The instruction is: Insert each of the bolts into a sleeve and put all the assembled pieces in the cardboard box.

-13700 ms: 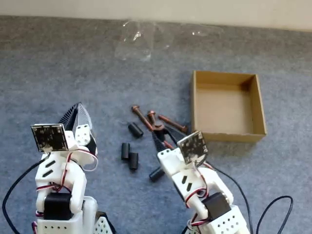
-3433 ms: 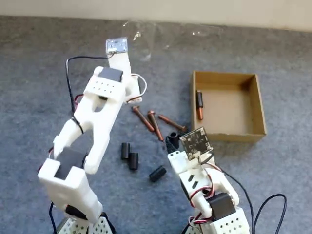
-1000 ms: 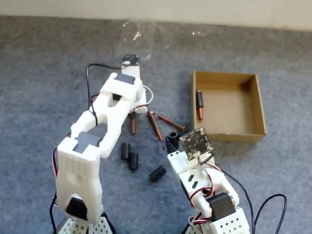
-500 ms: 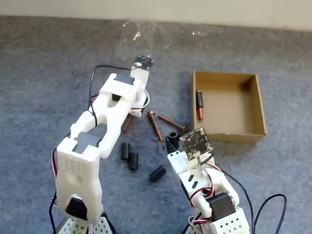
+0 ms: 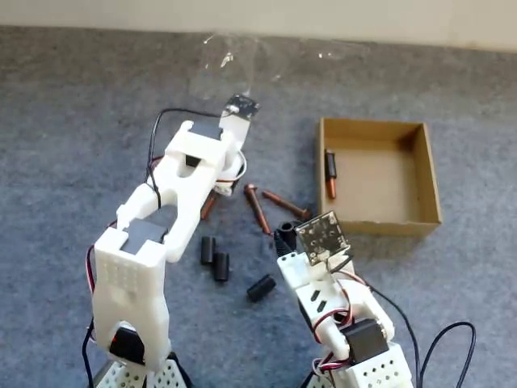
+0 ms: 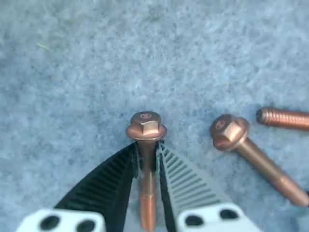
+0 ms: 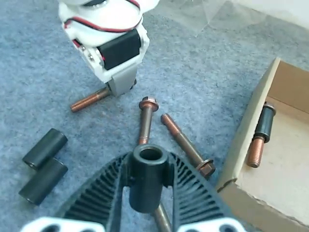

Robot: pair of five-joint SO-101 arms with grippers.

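Observation:
My left gripper point(image 6: 147, 151) is shut on a copper bolt point(image 6: 146, 129) just below its hex head, held over the grey carpet. In the high view this bolt point(image 5: 208, 206) sticks out under the outstretched left arm. My right gripper point(image 7: 148, 163) is shut on a black sleeve point(image 7: 147, 180), held upright with its bore facing up; the high view has that sleeve point(image 5: 284, 234) near the box's near left corner. Two loose bolts point(image 5: 257, 208) point(image 5: 284, 204) lie between the arms. The cardboard box point(image 5: 380, 228) holds one assembled piece point(image 5: 329, 174).
Three loose black sleeves point(image 5: 208, 250) point(image 5: 221, 267) point(image 5: 260, 288) lie on the carpet between the arm bases. A crumpled clear plastic bag point(image 5: 226, 61) lies at the far edge. Open carpet stretches to the far left and to the right of the box.
The left gripper has turned with the bolt, whose shaft has swung from straight to slanted; its wrist camera has swung to the right. The right arm with the sleeve has hardly moved.

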